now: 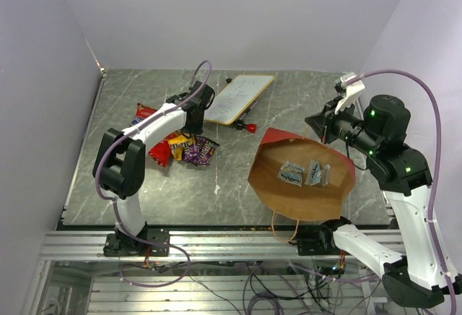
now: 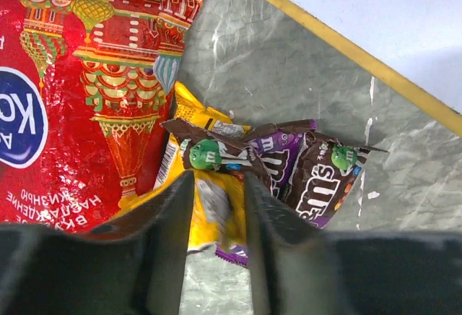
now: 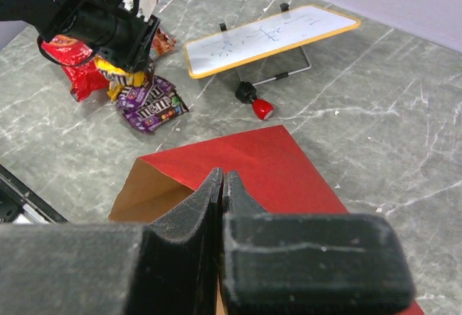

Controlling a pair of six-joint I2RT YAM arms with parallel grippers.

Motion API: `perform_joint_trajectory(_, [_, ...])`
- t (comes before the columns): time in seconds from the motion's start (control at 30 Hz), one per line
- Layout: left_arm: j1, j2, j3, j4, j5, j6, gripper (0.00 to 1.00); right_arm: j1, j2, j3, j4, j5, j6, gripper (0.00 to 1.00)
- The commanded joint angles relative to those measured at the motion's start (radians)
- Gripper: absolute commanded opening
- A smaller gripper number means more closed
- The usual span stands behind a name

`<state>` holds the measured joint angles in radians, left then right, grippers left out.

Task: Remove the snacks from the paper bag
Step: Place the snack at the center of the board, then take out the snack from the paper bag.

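Biggest thing first: the paper bag (image 1: 303,199) lies at the right of the table (image 1: 144,192), mouth gaping towards the arms, brown inside showing. It's thin, floppy paper that will fold if pushed, so the rim is the place to pinch it. Two light blue packets (image 1: 291,173) are in there, flat on the lower wall, side by side near the middle. They look light, crinkly and slick. I'd take one by a sealed end, or tip the bag and let them slide.

Over on the left, well apart from the bag, the red chip bag (image 2: 79,98) is out on the stone. It looks puffy, glossy and slippery, with fragile contents, so a crimped end is the safest hold. Tucked against it is the little heap: a yellow packet (image 2: 191,107), a dark brown packet (image 2: 216,152) lying across it, and a purple packet (image 2: 285,157) beside it. All small and soft, easy to nudge.

Now the hands. The left gripper (image 2: 216,179) hovers over that heap, fingers a narrow gap apart, straddling the yellow packet. I can't tell if they touch it. The right gripper (image 3: 222,178) is closed high above the bag, holding nothing.
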<state>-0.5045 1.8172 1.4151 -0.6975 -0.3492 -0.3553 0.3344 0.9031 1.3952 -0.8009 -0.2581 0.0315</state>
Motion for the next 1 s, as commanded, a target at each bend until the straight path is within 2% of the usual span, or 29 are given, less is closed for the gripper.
perform_joint_trajectory(0.0, [0.009, -0.047, 0.004, 0.019, 0.026, -0.002, 0.55, 0.003, -0.024, 0.007, 0.001, -0.015, -0.045, 0.00])
perform_joint_trajectory(0.1, [0.010, -0.109, 0.003, -0.006, 0.038, -0.013, 0.70, 0.004, -0.024, -0.001, 0.026, -0.028, -0.043, 0.00])
perform_joint_trajectory(0.17, [0.009, -0.169, 0.013, -0.024, 0.076, -0.013, 0.71, 0.003, -0.020, -0.002, 0.034, -0.041, -0.043, 0.00])
perform_joint_trajectory(0.27, [0.009, -0.284, -0.015, -0.029, 0.215, -0.060, 0.70, 0.004, -0.017, -0.016, 0.044, -0.053, -0.044, 0.00])
perform_joint_trajectory(0.4, [0.001, -0.497, -0.184, 0.092, 0.456, -0.223, 0.73, 0.004, -0.021, -0.052, 0.065, -0.060, -0.034, 0.00])
perform_joint_trajectory(0.57, [-0.063, -0.692, -0.454, 0.235, 0.604, -0.429, 0.80, 0.003, -0.026, -0.083, 0.089, -0.060, -0.018, 0.00])
perform_joint_trajectory(0.73, [-0.179, -0.815, -0.597, 0.280, 0.599, -0.512, 0.80, 0.003, -0.032, -0.104, 0.099, -0.052, -0.007, 0.00])
perform_joint_trajectory(0.83, [-0.312, -0.890, -0.608, 0.409, 0.566, -0.502, 0.82, 0.003, -0.029, -0.103, 0.102, -0.054, -0.004, 0.00])
perform_joint_trajectory(0.97, [-0.500, -0.916, -0.597, 0.564, 0.451, -0.454, 0.81, 0.003, -0.012, -0.084, 0.104, -0.050, 0.005, 0.00])
